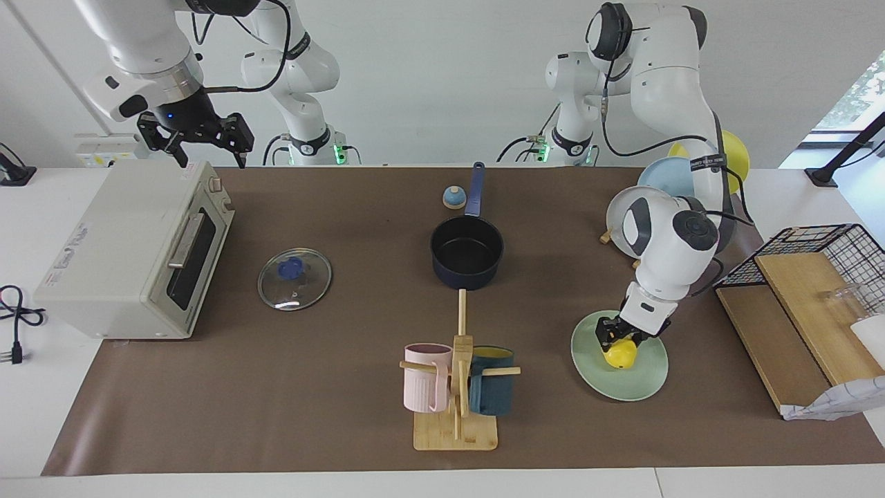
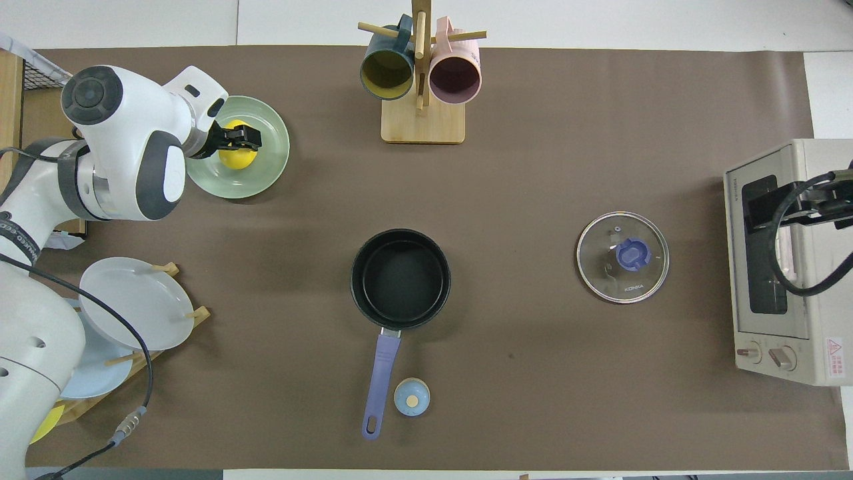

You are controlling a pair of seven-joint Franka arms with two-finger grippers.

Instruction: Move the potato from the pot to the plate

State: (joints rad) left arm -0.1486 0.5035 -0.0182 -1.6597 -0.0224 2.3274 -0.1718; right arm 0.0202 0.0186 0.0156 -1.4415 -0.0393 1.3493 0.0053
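brown paper covers our table. our left gripper (image 1: 617,337) sits just above the potato (image 1: 621,354) resting on the plate (image 1: 643,384), fingers apparently parted; lifting off crookedly could roll it off. the pot (image 1: 467,252) is empty; our right gripper (image 1: 205,140) waits open above the toaster oven (image 1: 131,249).

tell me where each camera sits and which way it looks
Facing view: high across the table, looking back at the robots; both arms show with their bases, the left gripper over the potato on the plate, the right gripper over the toaster oven.
Overhead view: high above the robots' end, looking steeply down; the left arm shows, the right barely.
Shared: pot, glass lid, mug rack, half a turn apart.
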